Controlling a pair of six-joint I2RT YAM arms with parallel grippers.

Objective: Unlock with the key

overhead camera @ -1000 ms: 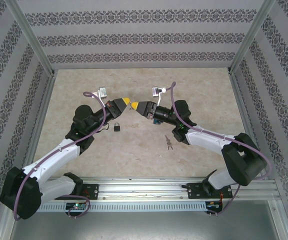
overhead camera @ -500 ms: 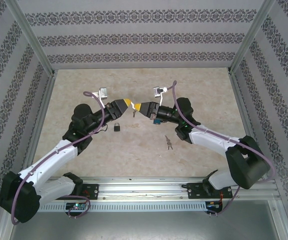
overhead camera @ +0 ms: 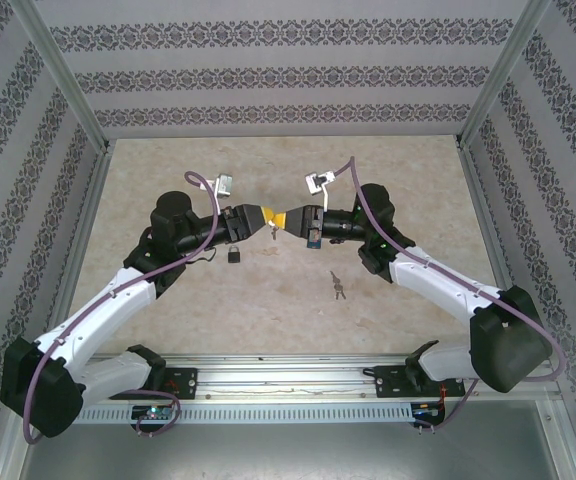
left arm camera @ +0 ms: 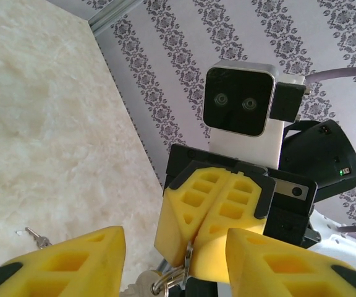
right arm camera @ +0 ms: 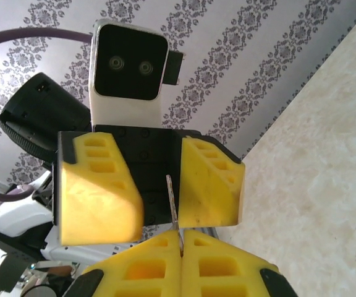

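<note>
Seen from above, two white-and-black arms reach in from the near edge of a pale marbled surface (overhead camera: pixel 418 180) and meet tip to tip over its middle. The left pincer (overhead camera: pixel 257 216) and the right pincer (overhead camera: pixel 286 218), both yellow-tipped, point straight at each other. A small key (overhead camera: pixel 269 228) hangs where they meet, raised off the surface. A small dark padlock (overhead camera: pixel 234 256) sits on the surface near the left pincer, on the side toward the arm bases, apart from both pincers. A second bunch of keys (overhead camera: pixel 338 286) lies on the surface nearer the right arm, with nothing touching it. Patterned walls (overhead camera: pixel 288 75) close the space in on three sides. From the left wrist, the left pincer's two yellow fingers (left arm camera: pixel 60 263) stand well apart at the bottom of the view. The right pincer faces them with its own fingers pressed together, and a sliver of metal comes out of the seam between them. A key ring (left arm camera: pixel 165 281) hangs from that sliver, in the gap between the left pincer's fingers. A different, blue padlock shows at the left edge of this view, down on the surface. From the right wrist, the right pincer is clamped shut on the key at the bottom of the view. The key's thin blade, seen edge-on, stands up into the open gap of the left pincer opposite. The blade sits close to one of that pincer's fingers, though I cannot tell whether they touch.
</note>
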